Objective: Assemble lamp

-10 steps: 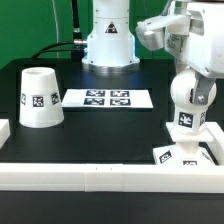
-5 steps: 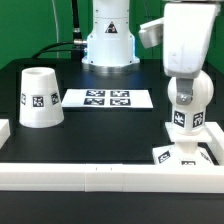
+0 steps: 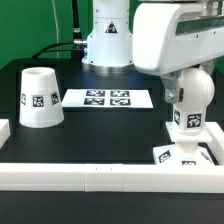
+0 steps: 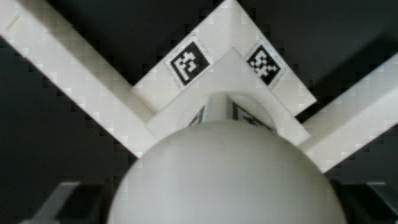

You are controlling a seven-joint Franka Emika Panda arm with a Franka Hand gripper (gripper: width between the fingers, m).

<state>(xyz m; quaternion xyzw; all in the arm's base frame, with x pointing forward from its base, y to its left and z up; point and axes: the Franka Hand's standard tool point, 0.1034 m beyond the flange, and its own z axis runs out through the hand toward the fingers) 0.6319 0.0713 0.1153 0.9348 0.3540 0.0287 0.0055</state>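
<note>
The white round bulb [image 3: 190,108] stands upright on the flat square base [image 3: 183,156] at the exterior view's right, inside the corner of the rails. In the wrist view the bulb [image 4: 222,160] fills the foreground, with the tagged base [image 4: 222,45] beyond it. My gripper [image 4: 215,203] is closed on the bulb, with one dark finger [image 4: 59,203] on each side of the bulb's top. In the exterior view one jaw shows at the bulb's left. The tapered shade [image 3: 40,97] stands mouth down at the left, far from the gripper.
The marker board [image 3: 105,98] lies flat at the middle back. A long white rail [image 3: 90,176] runs along the front edge, and a short piece [image 3: 4,131] sits at the left. The robot's pedestal [image 3: 108,45] stands behind the board.
The arm's body has swung toward the exterior view's left and now looms over the bulb. The bulb has turned in place; the base and shade have not moved.
</note>
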